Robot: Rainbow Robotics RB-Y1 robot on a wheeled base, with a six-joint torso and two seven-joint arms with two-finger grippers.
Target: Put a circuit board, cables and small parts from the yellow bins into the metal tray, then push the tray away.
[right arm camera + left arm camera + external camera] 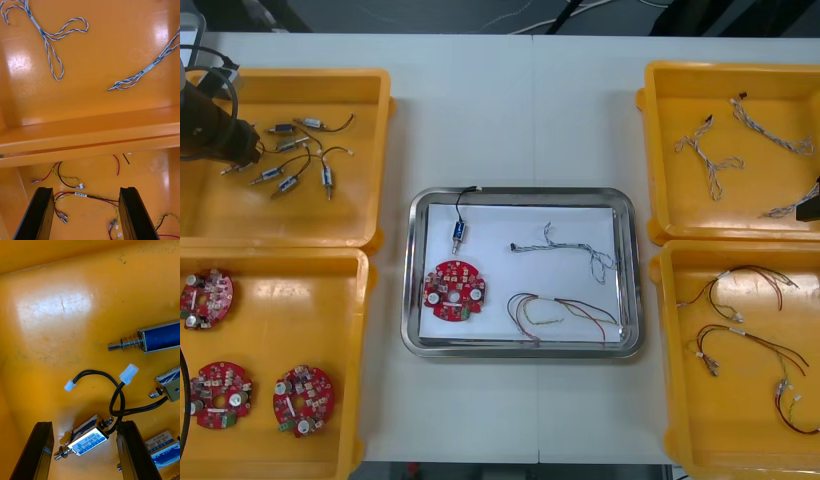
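You saw a shiny metal tray (pixel 520 346), white and matt inside; the plastic bins (pixel 280 215) were glossy and lightly scuffed; the fingers (pixel 39 213) matt black.

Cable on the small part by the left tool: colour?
Black cable, white connectors; best in left wrist view.

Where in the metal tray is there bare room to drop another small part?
Bare white liner lies along the far side of the metal tray, between the small metal part and the twisted blue and white cable. The near side is crowded: circuit board, red and yellow cable.
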